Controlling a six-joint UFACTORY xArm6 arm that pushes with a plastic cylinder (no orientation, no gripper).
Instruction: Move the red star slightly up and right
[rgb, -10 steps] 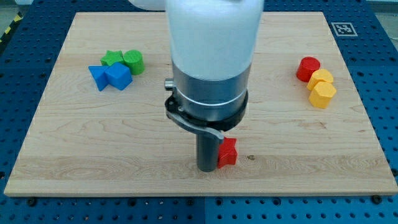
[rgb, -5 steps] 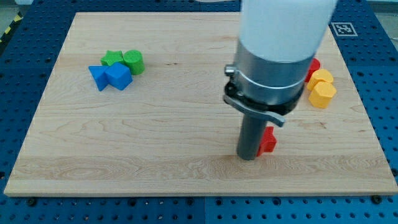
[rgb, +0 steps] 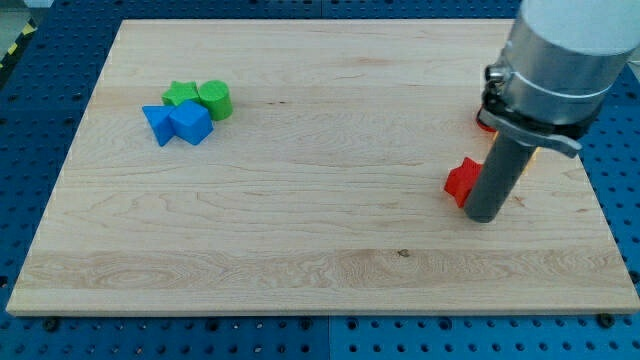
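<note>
One red star touches my tip; two blue blocks, two green blocks.

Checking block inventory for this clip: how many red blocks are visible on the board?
2. The red star sits at the view's right, touching the left side of my tip. A second red block peeks out behind the arm, above it. Others may be hidden there.

- The rod covers the right part of the red star.
- The arm's body hides most of the red block and yellow blocks at the right; their shapes cannot be told.
- The frame's top edge crops the arm.
</note>
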